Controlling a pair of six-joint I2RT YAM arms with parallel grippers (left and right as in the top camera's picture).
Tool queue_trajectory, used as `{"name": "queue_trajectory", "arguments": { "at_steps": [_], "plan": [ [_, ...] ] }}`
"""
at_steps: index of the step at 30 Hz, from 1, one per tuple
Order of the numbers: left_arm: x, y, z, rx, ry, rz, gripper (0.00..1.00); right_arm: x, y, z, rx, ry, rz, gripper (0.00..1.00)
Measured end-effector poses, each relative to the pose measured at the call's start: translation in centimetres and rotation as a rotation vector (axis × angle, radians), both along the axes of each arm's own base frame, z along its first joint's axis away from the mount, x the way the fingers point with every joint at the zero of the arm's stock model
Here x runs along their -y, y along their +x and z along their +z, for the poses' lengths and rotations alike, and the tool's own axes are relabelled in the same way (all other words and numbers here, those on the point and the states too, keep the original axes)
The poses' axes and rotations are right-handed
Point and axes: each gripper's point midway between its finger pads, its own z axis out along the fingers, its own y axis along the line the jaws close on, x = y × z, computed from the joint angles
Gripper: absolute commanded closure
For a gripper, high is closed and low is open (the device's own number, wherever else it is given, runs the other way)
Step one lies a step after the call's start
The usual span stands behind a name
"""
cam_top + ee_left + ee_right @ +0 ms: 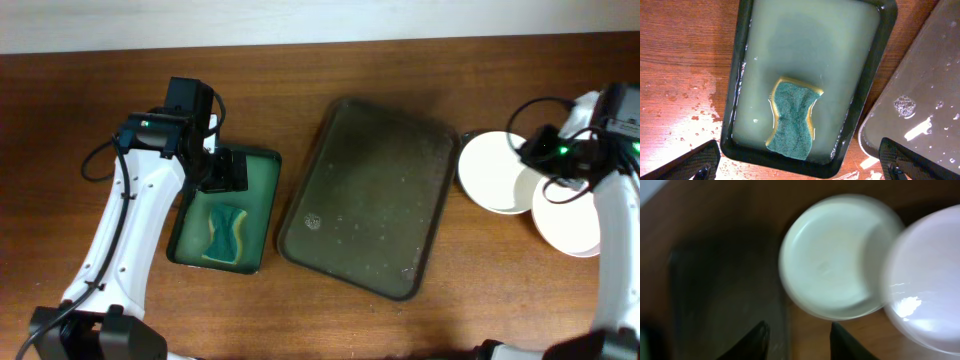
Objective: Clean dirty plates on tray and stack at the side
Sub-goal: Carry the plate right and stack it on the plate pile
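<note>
The large dark olive tray lies mid-table with no plates on it, only water drops; its corner shows in the left wrist view and, blurred, in the right wrist view. Two white plates lie on the table right of it. One looks clean. The other overlaps its right edge. I cannot make out a third plate. My right gripper is open and empty above the plates. My left gripper is wide open and empty above the green tray.
A small green tray holds cloudy water and a teal and yellow sponge. Water is splashed on the wood around it. The table's far edge runs along the top of the overhead view.
</note>
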Motion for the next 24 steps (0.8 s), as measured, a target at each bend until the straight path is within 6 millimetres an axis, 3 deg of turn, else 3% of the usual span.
{"name": "queue_trajectory", "arguments": {
  "at_steps": [1, 3, 4, 6, 7, 10, 13, 17, 20, 21, 22, 23, 24],
  "plan": [
    [0.0, 0.0, 0.0, 0.0, 0.0, 0.0, 0.01, 2.4, -0.9, 0.4, -0.016, -0.072, -0.092, 0.47],
    [0.0, 0.0, 0.0, 0.0, 0.0, 0.0, 0.01, 5.7, -2.2, -1.3, -0.087, -0.092, -0.209, 0.47],
    [0.0, 0.0, 0.0, 0.0, 0.0, 0.0, 0.01, 8.8, -3.7, -4.0, -0.17, -0.069, -0.317, 0.48],
    [0.0, 0.0, 0.0, 0.0, 0.0, 0.0, 0.01, 11.5, -5.4, -6.5, -0.231, -0.007, -0.408, 0.49],
    [0.0, 0.0, 0.0, 0.0, 0.0, 0.0, 0.0, 13.8, -7.2, -8.9, -0.272, 0.077, -0.487, 0.53],
    [0.0, 0.0, 0.0, 0.0, 0.0, 0.0, 0.01, 17.2, -11.3, -14.3, -0.347, 0.283, -0.636, 0.53],
    [0.0, 0.0, 0.0, 0.0, 0.0, 0.0, 0.01, 17.8, -13.2, -17.3, -0.393, 0.38, -0.691, 0.53],
    [0.0, 0.0, 0.0, 0.0, 0.0, 0.0, 0.0, 18.1, -14.1, -18.1, -0.435, 0.357, -0.707, 0.74],
    [0.0, 0.0, 0.0, 0.0, 0.0, 0.0, 0.01, 17.9, -14.4, -18.3, -0.451, 0.361, -0.707, 0.73],
    [0.0, 0.0, 0.0, 0.0, 0.0, 0.0, 0.01, 17.7, -14.6, -18.4, -0.461, 0.364, -0.708, 0.76],
    [0.0, 0.0, 0.0, 0.0, 0.0, 0.0, 0.01, 17.4, -14.7, -18.7, -0.468, 0.368, -0.704, 0.89],
    [0.0, 0.0, 0.0, 0.0, 0.0, 0.0, 0.01, 16.7, -15.2, -19.4, -0.489, 0.379, -0.7, 0.96],
    [0.0, 0.0, 0.0, 0.0, 0.0, 0.0, 0.0, 16.3, -15.4, -19.8, -0.495, 0.389, -0.701, 0.96]
  ]
}}
